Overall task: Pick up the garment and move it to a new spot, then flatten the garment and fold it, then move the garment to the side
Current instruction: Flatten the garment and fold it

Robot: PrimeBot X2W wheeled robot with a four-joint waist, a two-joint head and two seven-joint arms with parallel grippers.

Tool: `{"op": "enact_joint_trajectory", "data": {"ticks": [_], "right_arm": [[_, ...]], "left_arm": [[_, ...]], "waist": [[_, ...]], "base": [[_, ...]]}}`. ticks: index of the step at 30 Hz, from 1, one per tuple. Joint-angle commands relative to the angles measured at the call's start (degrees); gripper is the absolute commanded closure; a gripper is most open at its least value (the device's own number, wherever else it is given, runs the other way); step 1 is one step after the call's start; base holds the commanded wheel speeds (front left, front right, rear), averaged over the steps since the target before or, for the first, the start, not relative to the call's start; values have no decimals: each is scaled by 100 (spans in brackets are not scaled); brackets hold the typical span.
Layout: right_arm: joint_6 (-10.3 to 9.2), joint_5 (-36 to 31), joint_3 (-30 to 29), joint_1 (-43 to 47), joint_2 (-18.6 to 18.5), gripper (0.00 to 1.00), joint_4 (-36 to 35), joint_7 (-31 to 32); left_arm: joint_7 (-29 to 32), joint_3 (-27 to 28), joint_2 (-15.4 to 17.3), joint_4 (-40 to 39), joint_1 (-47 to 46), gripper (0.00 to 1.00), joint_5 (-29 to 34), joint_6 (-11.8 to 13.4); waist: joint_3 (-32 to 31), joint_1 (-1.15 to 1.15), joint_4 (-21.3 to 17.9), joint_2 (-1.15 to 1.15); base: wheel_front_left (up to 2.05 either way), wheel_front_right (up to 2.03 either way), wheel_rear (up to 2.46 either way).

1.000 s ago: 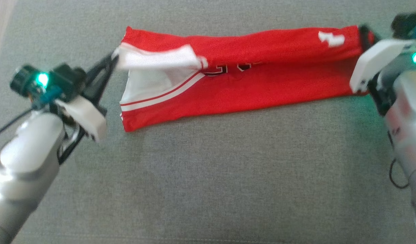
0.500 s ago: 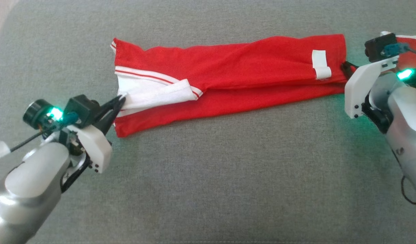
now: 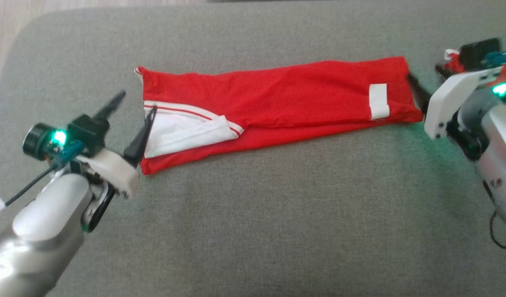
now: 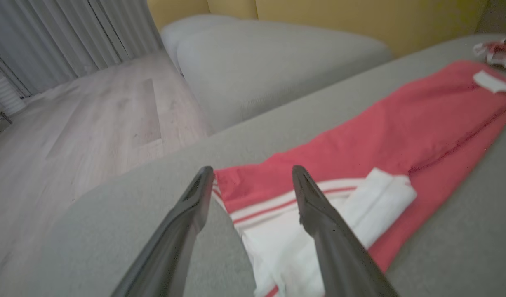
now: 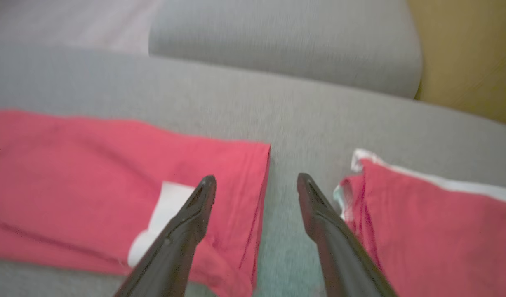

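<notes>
As it lies now: garment [image 3: 277, 95], red, folded lengthwise into a long strip, flat on the grey cushion [image 3: 257, 206] and running left to right across its far half.
Left end: white panel [image 3: 182, 132] with red striping, turned over on top of the strip; its edge looks loose.
Right end: white patch [image 3: 378, 101] close to a fairly square edge.
Second red item [image 5: 422, 214]: white-trimmed, near the garment's right end but apart from it.
Left gripper [image 3: 137, 103]: fingers spread and holding nothing. One is at the white panel's edge, the other out over bare cushion beside the strip's end.
Right gripper [image 3: 424, 74]: fingers parted and empty. In its wrist view one finger is over the patch end, the other over the grey gap before the second red item.
Step judged: the lengthwise fold is laid down. A crosswise fold, end to end, seems next, then the move aside.
Method: take each end low and pinch all layers together. The left pinch should include the loose white panel so it does not flop out. Carry one end over to the other with the strip lightly taut, and match the edges before letting go.
Caution: the outer right finger is near the second red item. Close on the garment's end alone, or both may lift.
Handling: thin, slack cloth whose layers will likely slide if dragged, so lift rather than pull.
</notes>
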Motion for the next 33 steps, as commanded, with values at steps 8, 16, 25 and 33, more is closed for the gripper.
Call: {"op": "enact_joint_trajectory", "data": {"ticks": [8,16,25,33], "right_arm": [[-5,-83,-952,-68,908,0,-288,-2131],[-5,-1227,-2192,1146,1681,0,-1334,-2411],[-5,-1888,-2942,2914,2068,0,-2604,-2413],[-5,-2338,-3173,2637,2071,0,-2414,-2391]], "left_arm": [[-529,1932,-406,-945,432,0,-281,827],[-532,3492,-1169,-1849,2078,0,505,952],[-533,4250,-1976,-1875,2986,0,1422,456],[-533,4637,-2369,-1724,2797,0,1923,-96]], "waist": [[-474,0,-85,0],[-522,0,-89,0],[-338,0,-20,0],[-5,0,91,0]], "base": [[0,0,0],[0,0,0],[0,0,0],[0,0,0]]}}
